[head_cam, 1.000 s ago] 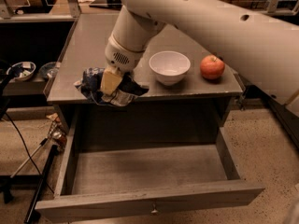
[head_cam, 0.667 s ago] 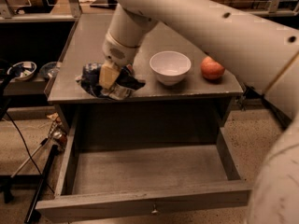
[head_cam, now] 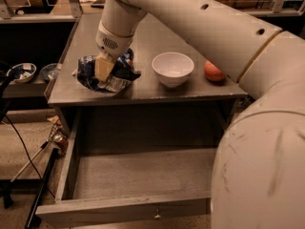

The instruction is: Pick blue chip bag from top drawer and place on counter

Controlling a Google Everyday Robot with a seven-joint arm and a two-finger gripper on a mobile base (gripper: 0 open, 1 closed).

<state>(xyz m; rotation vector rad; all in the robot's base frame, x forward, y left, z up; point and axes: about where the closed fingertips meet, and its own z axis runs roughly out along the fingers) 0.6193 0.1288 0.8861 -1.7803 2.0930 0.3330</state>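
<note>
Gripper (head_cam: pixel 105 70) at 10 o'clock in frame, pointing down over the left front part of the counter (head_cam: pixel 190 92). Tan fingers (head_cam: pixel 104 67) narrow, clamped on the blue chip bag (head_cam: pixel 121 75), foil bunched up around them. Bag held just above the counter surface and not resting on it, near the front and left edges; crumpled, dark blue with pale patches and white print. At 12 o'clock from the gripper, white wrist housing (head_cam: pixel 114 37) with a small grille, then the thick white arm (head_cam: pixel 200 23) running off toward 3 o'clock across the top of frame. At 3 o'clock from the bag and apart from it, white bowl (head_cam: pixel 172 68), upright on the same counter. Farther along at 3 o'clock, past the bowl and not touching it, round orange-red fruit (head_cam: pixel 213 72), partly hidden behind the arm. At 6 o'clock from the bag, below the counter's front edge, top drawer (head_cam: pixel 143 173) pulled well out, grey floor in view, small metal knob (head_cam: pixel 157 216) on the front panel at the bottom of frame. At 4 to 5 o'clock in frame, large white robot body (head_cam: pixel 262 166) covering the drawer's right end. At 9 o'clock from the bag, off the counter, lower shelf (head_cam: pixel 19 87) with small dishes (head_cam: pixel 21 72), contents not readable. At 7 o'clock in frame, dark stand leg (head_cam: pixel 42 190) slanting across the floor.
</note>
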